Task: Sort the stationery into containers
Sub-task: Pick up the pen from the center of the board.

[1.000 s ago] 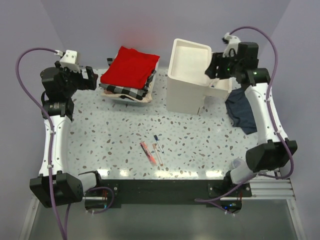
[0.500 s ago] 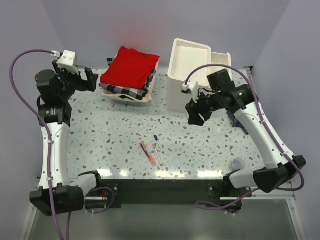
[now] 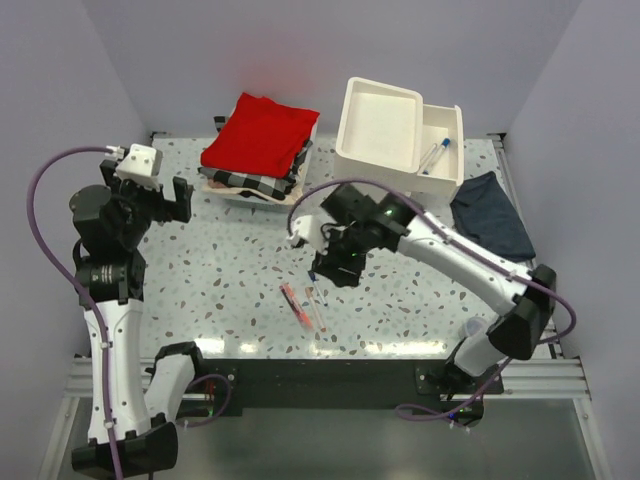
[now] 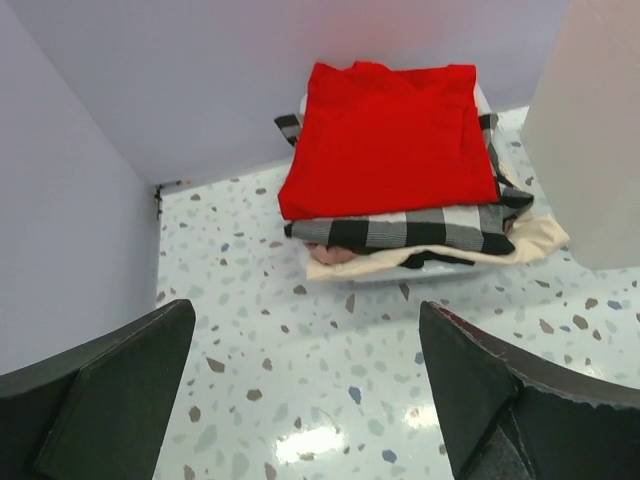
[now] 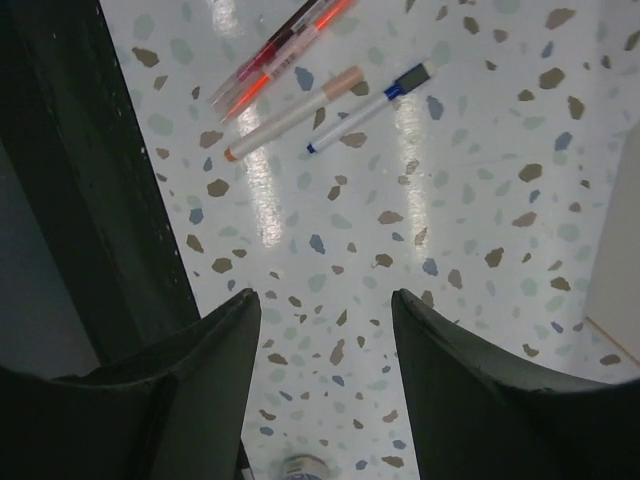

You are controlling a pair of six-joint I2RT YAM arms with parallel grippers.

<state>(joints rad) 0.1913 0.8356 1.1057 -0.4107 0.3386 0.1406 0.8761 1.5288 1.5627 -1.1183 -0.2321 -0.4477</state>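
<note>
White pens, four counted: blue-capped pen (image 5: pixel 370 105) and pink-capped pen (image 5: pixel 295 112) side by side on the speckled table (image 3: pixel 220 280), near the middle; two pens (image 3: pixel 433 155) inside the pulled-out drawer (image 3: pixel 448 120), far right of the white box unit (image 3: pixel 378 125). One orange-red marker (image 5: pixel 285 45) just beside the pink-capped pen; perhaps two barrels, hard to tell. Folded cloth stack (image 4: pixel 400 170) far left, dark cloth (image 3: pixel 490 225) right. Box unit cut off in left wrist view. Right gripper (image 5: pixel 325 300) above the table near those pens, jaws partly spread, empty. Left gripper (image 4: pixel 305 320) spread wide, empty, facing the stack. Since a second ago: right arm off the drawer, over to mid-table.
</note>
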